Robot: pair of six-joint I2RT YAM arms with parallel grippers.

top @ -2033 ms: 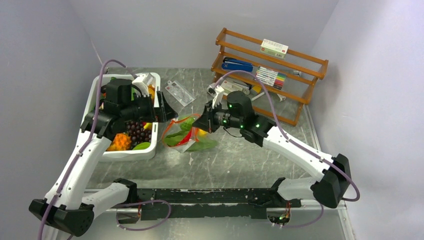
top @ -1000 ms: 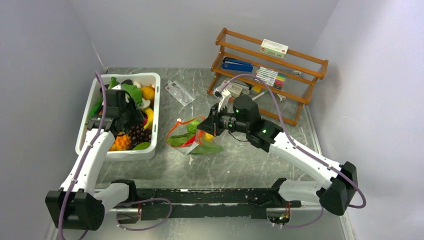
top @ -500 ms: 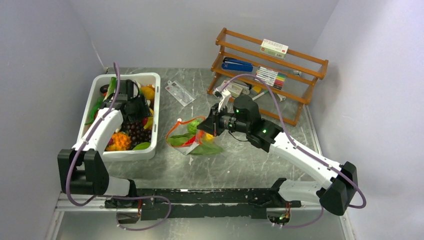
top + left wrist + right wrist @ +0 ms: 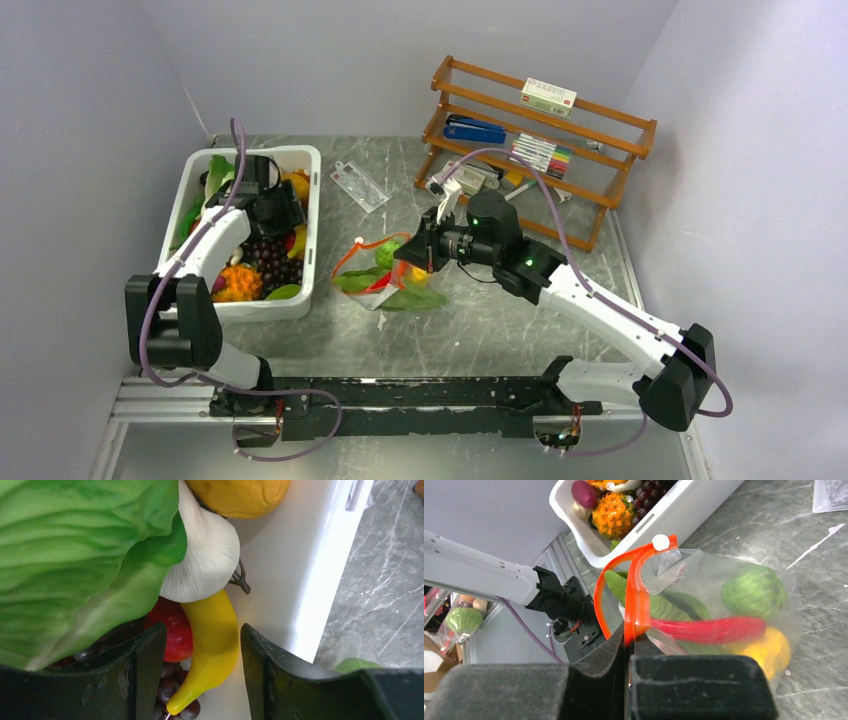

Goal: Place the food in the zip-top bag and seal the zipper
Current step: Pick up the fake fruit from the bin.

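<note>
Overhead, the left pincer [image 4: 278,212] hangs over the white plastic bin [image 4: 262,308] of toy produce at the left of the grey marbled surface [image 4: 480,320]. The right pincer [image 4: 403,254] sits at the mouth of the clear plastic zip-top bag [image 4: 365,281], which lies on the surface just right of the bin.

Next, from the left wrist, that pincer stands partly open, jaws apart and clamping nothing. A yellow toy banana [image 4: 212,640] lies in the gap beyond them, against a white garlic bulb [image 4: 205,565], with a green lettuce leaf [image 4: 75,545] and a red round piece [image 4: 176,632] alongside.

Then, from the right wrist, that pincer is pinched tight on the red-orange zipper strip [image 4: 636,605], whose two halves bow apart, so the mouth is unsealed. Inside the bag lie a light-green round fruit [image 4: 754,591], a yellow-orange round fruit [image 4: 765,651], a long red pepper [image 4: 714,629] and dark green leaves [image 4: 676,607].
</note>
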